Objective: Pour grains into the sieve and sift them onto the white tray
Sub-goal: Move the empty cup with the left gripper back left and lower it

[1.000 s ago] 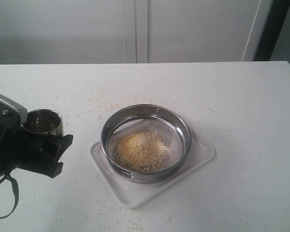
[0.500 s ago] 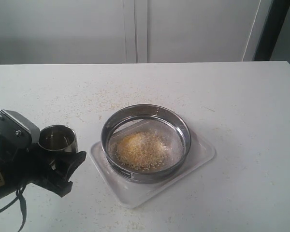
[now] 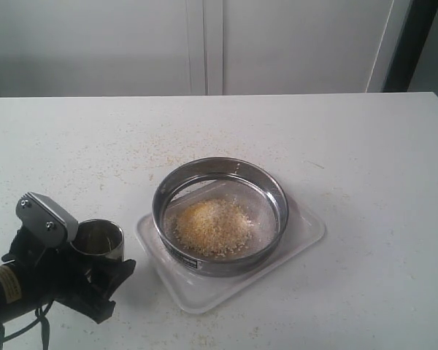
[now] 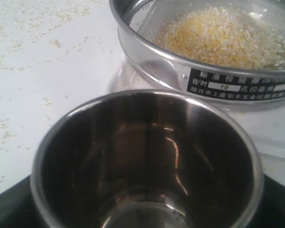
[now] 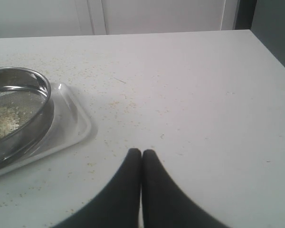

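While the sieve (image 3: 164, 191) stands on the tray (image 3: 204, 295) near the middle of the table (image 3: 365, 168), the grains (image 3: 212, 226) lie inside it as a yellow-orange and pale heap on the mesh, a little toward its front left. The tray is turned at an angle to the table edge, and the sieve covers most of it. A dark label (image 4: 242, 84) with white print sits on the outer wall of the sieve.

The left pincer (image 3: 95, 255) is at the front left, just beside the tray, and it pinches a small steel cup (image 4: 147, 161) between its widely set fingers. The cup is upright and looks nearly empty; only a few specks show at its bottom. I cannot tell if it touches the table.

The right pincer (image 5: 141, 159) has its two dark fingers pressed together and hangs over the table to the right of the tray, apart from it. Behind and left of the sieve, stray grains (image 3: 142, 149) lie scattered on the table.
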Controlling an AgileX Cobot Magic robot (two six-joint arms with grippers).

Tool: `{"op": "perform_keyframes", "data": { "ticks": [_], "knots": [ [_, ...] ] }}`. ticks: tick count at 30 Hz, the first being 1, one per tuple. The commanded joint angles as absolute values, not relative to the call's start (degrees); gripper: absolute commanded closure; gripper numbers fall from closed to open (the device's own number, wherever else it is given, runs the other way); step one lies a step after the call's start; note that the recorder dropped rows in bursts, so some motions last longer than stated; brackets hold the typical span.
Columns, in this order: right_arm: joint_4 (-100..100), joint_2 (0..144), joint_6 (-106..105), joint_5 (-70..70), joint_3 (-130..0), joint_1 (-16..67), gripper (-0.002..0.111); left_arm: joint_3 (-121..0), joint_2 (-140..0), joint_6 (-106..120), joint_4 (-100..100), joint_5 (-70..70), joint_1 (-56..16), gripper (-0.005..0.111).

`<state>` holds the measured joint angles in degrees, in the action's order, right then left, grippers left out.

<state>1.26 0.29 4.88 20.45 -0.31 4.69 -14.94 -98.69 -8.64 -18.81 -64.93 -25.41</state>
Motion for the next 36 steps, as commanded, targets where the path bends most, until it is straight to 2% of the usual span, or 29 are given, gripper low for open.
{"op": "perform_keyframes", "data": {
  "ticks": [1,10,12,22,30,36],
  "knots": [
    [1.3,0.0,4.9,19.6,0.0,4.5,0.108,-14.9,-99.6,-8.8,-19.7,-65.9,-25.2,0.107],
    [1.3,0.0,4.9,19.6,0.0,4.5,0.108,-15.5,-101.4,-7.6,-20.0,-65.4,-25.2,0.107],
    [1.3,0.0,4.9,19.6,0.0,4.5,0.108,-15.5,-101.4,-7.6,-20.4,-65.6,-25.2,0.104],
    [1.3,0.0,4.9,19.6,0.0,4.5,0.108,-15.5,-101.4,-7.6,-23.2,-63.4,-25.2,0.058],
    [1.3,0.0,4.9,19.6,0.0,4.5,0.108,-15.5,-101.4,-7.7,-23.2,-63.4,-25.2,0.033],
    [1.3,0.0,4.9,19.6,0.0,4.5,0.108,-15.5,-101.3,-7.7,-23.2,-63.4,-25.2,0.022]
  ]
}}
